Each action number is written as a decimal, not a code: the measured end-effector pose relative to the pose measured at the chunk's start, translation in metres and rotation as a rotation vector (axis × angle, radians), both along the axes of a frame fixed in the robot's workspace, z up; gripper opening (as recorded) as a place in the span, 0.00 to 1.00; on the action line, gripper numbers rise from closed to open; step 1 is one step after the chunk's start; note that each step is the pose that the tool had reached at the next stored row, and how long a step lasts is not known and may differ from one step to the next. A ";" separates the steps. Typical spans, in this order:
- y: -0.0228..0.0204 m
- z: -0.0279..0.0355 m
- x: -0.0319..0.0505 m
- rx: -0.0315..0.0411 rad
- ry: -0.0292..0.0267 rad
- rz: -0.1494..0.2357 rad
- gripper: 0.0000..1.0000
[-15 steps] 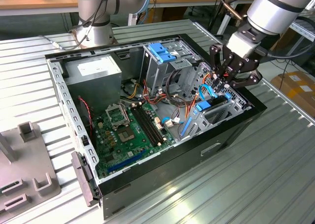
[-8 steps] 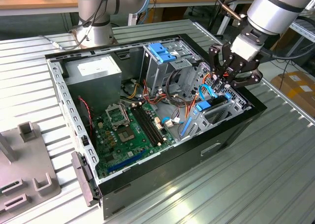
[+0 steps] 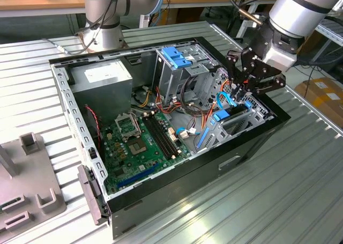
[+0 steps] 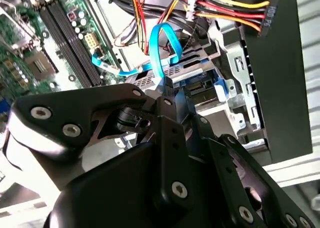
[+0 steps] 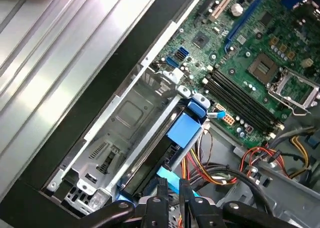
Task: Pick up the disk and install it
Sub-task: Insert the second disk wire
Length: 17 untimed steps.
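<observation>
The disk [image 3: 225,115] stands on edge in the drive bay at the corner of the open computer case [image 3: 177,185] on the exterior view's right. Blue pieces show at its two ends, with the dark body [image 5: 150,165] between them. My gripper [image 3: 241,94] reaches down into the case over the end of the disk. In the first wrist view the gripper [image 5: 172,187] has its two thin fingertips close together, with the light-blue cable right at them. In the second wrist view the gripper [image 4: 174,95] sits just over the disk [image 4: 197,85].
A blue cable [image 4: 159,42] loops right beside the fingers, with red, yellow and orange wire bundles [image 5: 240,170] nearby. The green motherboard [image 3: 139,142], grey power-supply box [image 3: 102,80] and blue-topped drive cage [image 3: 177,56] fill the case. A grey fixture [image 3: 27,185] lies on the ribbed table [image 3: 278,190].
</observation>
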State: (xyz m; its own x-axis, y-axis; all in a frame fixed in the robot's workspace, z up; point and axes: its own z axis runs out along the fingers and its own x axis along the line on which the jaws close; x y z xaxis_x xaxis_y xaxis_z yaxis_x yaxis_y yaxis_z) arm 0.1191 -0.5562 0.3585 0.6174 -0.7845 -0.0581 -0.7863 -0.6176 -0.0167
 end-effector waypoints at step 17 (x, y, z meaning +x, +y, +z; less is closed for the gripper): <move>0.0000 0.0000 0.0000 -0.0019 -0.0172 0.481 0.24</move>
State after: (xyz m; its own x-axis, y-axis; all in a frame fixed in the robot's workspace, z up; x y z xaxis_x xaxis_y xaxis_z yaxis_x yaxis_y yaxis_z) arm 0.1192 -0.5562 0.3585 0.9113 -0.4095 -0.0435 -0.4108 -0.9114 -0.0257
